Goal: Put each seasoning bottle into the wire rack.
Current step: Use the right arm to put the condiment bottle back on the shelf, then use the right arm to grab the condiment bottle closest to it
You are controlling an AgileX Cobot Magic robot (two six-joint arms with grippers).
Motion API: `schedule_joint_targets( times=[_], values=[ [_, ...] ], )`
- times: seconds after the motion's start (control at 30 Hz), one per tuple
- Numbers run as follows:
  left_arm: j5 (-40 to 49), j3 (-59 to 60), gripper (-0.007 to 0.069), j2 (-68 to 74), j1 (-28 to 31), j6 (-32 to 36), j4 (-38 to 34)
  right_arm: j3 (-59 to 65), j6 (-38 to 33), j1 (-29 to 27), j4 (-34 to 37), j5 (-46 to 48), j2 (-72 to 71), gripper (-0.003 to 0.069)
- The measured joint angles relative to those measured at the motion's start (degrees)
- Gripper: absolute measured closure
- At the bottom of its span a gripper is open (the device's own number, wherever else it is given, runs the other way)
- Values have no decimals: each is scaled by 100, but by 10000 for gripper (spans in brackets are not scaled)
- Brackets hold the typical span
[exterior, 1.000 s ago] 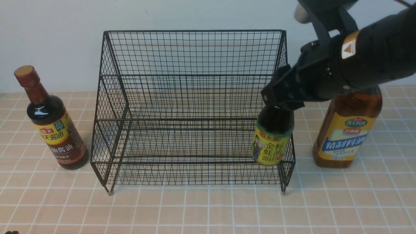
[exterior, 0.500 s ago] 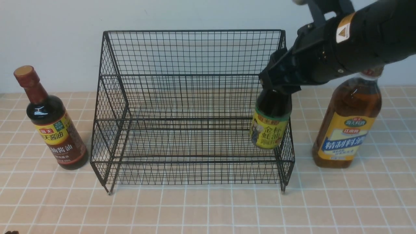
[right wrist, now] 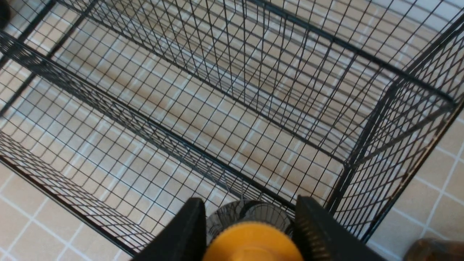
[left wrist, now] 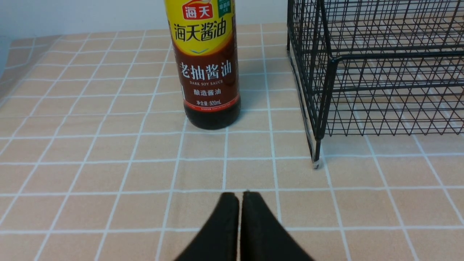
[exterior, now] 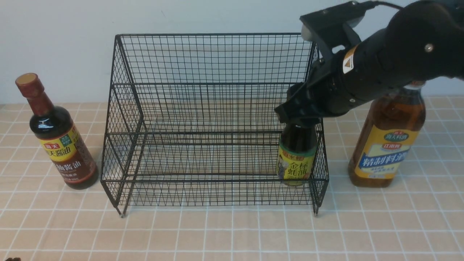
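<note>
Inside wire rack (exterior: 214, 35), lower tier | 1 small dark bottle (exterior: 295, 159), upright

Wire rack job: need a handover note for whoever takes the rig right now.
Left gripper: shut, empty, low over the table, short of the soy sauce bottle.
Right gripper: shut on the cap of the small yellow-capped bottle, upright in the wire rack, lower tier, right end; can't tell if its base is seated.
Done: nothing released yet.
Left: seat and release it, then rack the soy sauce bottle (left of rack) and the amber bottle (right of rack), both standing on the table.
</note>
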Motion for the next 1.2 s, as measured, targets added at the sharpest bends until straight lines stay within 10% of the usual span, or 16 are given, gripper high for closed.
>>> schedule_joint_targets(
  times=[0.4,0.73,1.2],
  values=[
    [0,0,631,0,0,0,0,0,0,117,30,127,407,344],
    [0,0,631,0,0,0,0,-26,5,117,-74,272,-52,81],
    [0,0,631,0,0,0,0,-51,1908,-105,-3164,688,-1832,68]
  ],
)
